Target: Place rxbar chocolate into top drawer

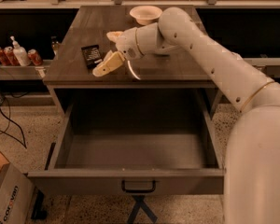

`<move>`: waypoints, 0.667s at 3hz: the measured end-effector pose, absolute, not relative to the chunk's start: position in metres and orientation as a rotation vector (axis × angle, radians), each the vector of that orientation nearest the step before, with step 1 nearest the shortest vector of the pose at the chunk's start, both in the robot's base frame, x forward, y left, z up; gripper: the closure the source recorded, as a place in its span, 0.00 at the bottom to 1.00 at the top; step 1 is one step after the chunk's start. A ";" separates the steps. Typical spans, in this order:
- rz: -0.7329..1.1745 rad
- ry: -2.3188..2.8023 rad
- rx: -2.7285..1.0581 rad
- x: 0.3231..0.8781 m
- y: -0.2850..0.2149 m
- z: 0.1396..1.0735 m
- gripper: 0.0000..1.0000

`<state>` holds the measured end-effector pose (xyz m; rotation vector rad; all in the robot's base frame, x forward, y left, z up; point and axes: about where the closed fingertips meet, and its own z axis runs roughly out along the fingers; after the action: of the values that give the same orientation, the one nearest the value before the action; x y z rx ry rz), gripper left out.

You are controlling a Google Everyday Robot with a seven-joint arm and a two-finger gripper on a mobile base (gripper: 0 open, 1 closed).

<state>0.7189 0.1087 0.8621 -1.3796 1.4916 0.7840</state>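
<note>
Black wrapper, white print: spotted the rxbar chocolate [91, 56] lying flat on the tabletop [177, 71], towards its left front corner, well clear of the drawer. Found the gripper [105, 52] right there too, low above the surface at the end of the long white arm [214, 64] reaching in from the right. Caught its fingers spread wide apart and gripping nothing. Picked out one tan finger [105, 65] slanting down-left with its tip at the bar's near right corner (touching or just above it, could not tell which). Made out the other finger [114, 34] further back, beyond the bar's far side. Judged the bar to sit roughly between the two, flat on the surface. Looked down and saw the top drawer [130, 183] standing fully open under the tabletop, grey inside and out, with the dark pull handle [138, 186] at the middle of its front. Noted a pale bowl [145, 14] at the back of the tabletop, behind the arm's wrist. Glimpsed, off to the left on a low shelf, red cans [34, 56] beside a white pump bottle [20, 52]. Clocked a cardboard box [9, 199] on the speckled floor at the lower left, dark cables [4, 120] trailing above it
</note>
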 end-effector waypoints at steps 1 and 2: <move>0.840 1.455 -1.372 0.728 0.131 0.854 0.00; 0.891 1.427 -1.372 0.735 0.150 0.846 0.00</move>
<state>0.7346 0.1502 0.8462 -1.3722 1.4273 0.8909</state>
